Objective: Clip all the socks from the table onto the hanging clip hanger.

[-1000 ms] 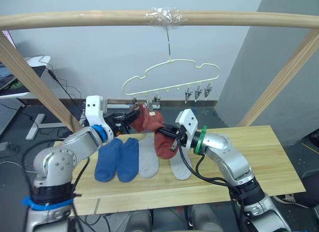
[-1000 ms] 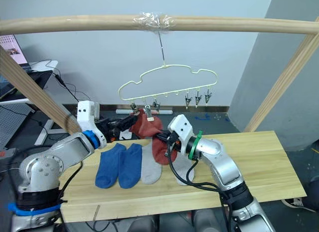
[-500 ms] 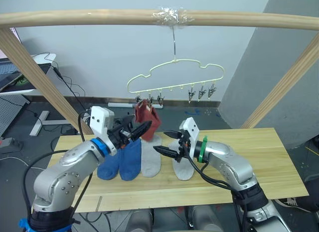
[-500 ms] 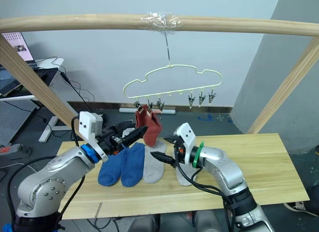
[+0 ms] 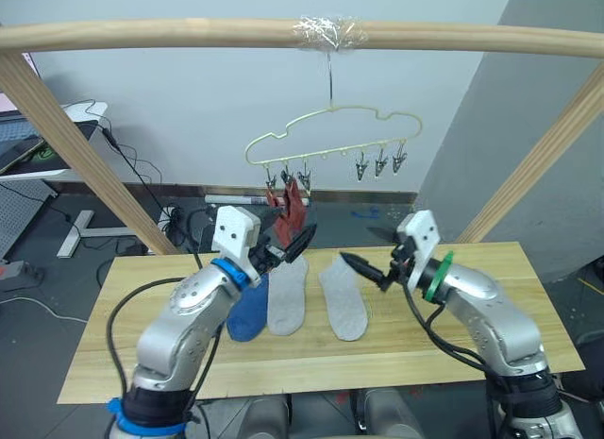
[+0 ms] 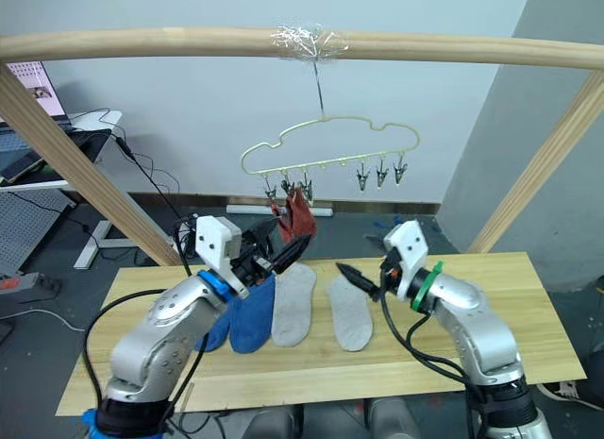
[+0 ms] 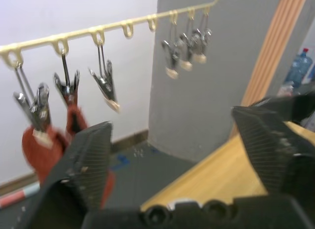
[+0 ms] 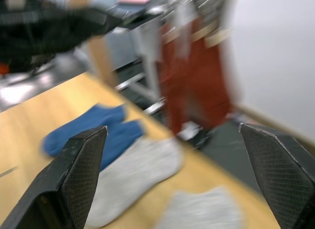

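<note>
Behind, a pale grey wall and a thick wooden pole [image 5: 189, 31] across the top; below, the light plank table [image 5: 123, 345].

At the left gripper [image 5: 294, 241]: spread wide and empty, raised over the table's far edge just below the hanging clips. At the right gripper [image 5: 357, 245]: likewise parted and holding nothing, drawn back toward the table's right half and pointing across at the left one.

A second ago, both pressed in at the hanger with a rust red sock between them; now pulled clear of it. Between and above the grippers, on the two leftmost clips of the pale-yellow clip hanger [image 5: 330, 109]: both rust red socks [image 5: 291, 205], hanging side by side. Next to them, the third clip [image 7: 106, 83], bare; further along the wire, three more free clips [image 5: 379, 162].

On the table, near its far edge and left of the middle: two light grey socks [image 5: 288, 293], flat and just apart. Toward the left edge, the blue socks [image 5: 247, 307], partly hidden under the left arm.

Judged from this: red pair done, release clean, four socks left for four open clips. Likely next: down to a grey sock, nearest both grippers
</note>
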Robot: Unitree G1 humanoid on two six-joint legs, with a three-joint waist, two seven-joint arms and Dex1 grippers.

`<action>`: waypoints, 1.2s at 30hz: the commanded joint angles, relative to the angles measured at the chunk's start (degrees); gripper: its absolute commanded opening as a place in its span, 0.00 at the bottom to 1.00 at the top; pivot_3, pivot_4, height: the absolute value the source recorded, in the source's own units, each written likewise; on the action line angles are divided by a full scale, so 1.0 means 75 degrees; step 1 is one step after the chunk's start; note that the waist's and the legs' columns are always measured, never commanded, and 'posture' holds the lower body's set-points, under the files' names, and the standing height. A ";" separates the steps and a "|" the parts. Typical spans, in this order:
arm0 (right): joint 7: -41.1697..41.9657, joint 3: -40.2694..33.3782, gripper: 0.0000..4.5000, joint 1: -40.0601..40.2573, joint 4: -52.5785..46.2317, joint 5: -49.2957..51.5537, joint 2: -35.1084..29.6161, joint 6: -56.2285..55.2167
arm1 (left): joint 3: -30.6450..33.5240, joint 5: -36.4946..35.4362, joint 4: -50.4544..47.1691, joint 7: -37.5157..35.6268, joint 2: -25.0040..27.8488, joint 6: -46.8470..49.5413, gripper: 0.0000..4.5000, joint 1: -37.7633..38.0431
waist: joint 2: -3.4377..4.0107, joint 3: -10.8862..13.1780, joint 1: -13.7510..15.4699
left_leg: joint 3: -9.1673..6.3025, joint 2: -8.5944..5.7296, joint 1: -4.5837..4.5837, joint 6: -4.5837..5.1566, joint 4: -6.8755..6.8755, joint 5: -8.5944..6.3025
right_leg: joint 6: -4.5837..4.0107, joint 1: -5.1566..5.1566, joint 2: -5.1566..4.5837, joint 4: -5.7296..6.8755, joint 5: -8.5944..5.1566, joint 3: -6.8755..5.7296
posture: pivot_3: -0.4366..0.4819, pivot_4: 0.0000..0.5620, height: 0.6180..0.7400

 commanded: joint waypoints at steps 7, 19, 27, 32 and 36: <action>-0.0462 -0.0365 1.00 -0.0414 -0.0841 0.0449 0.0140 0.0017 | -0.0210 0.1300 0.1194 0.0396 -0.1033 -0.1212 0.60 -0.0659 | 0.0001 0.0000 -0.0034 | 0.0000 -0.0001 0.0001 0.0001 0.0006 0.0001 | 0.0004 0.0001 0.0001 0.0006 0.0003 0.0001 | 0.40 0.24 1.00; -0.0743 -0.0501 1.00 -0.1051 -0.1062 0.0851 0.0003 0.0319 | 0.0342 0.1894 0.3419 0.0684 -0.1656 -0.2290 0.60 -0.1948 | 0.0001 0.0000 -0.0163 | -0.0002 -0.0003 0.0001 0.0002 0.0010 0.0001 | 0.0010 0.0006 0.0001 0.0004 0.0006 0.0000 | 0.37 0.26 1.00; -0.0827 -0.0513 1.00 -0.1191 -0.0964 0.0906 -0.0044 0.0310 | 0.0506 0.1988 0.4339 0.0583 -0.1731 -0.2721 0.60 -0.2627 | 0.0001 0.0000 -0.0189 | -0.0003 -0.0003 0.0001 0.0003 0.0010 0.0001 | 0.0012 0.0006 0.0002 0.0006 0.0007 0.0000 | 0.36 0.26 1.00; -0.0827 -0.0512 1.00 -0.1172 -0.0917 0.0916 -0.0056 0.0250 | 0.0511 0.2017 0.4496 0.0505 -0.1774 -0.2893 0.60 -0.2734 | 0.0001 0.0000 -0.0194 | -0.0003 -0.0003 0.0001 0.0003 0.0009 0.0001 | 0.0013 0.0006 0.0002 0.0006 0.0008 0.0000 | 0.36 0.27 1.00; -0.0833 -0.0517 1.00 -0.1145 -0.0877 0.0900 -0.0053 0.0209 | 0.0515 0.2046 0.4530 0.0489 -0.1832 -0.2944 0.60 -0.2777 | 0.0001 0.0000 -0.0196 | -0.0003 -0.0003 0.0001 0.0003 0.0010 0.0001 | 0.0014 0.0006 0.0002 0.0008 0.0009 0.0000 | 0.36 0.27 1.00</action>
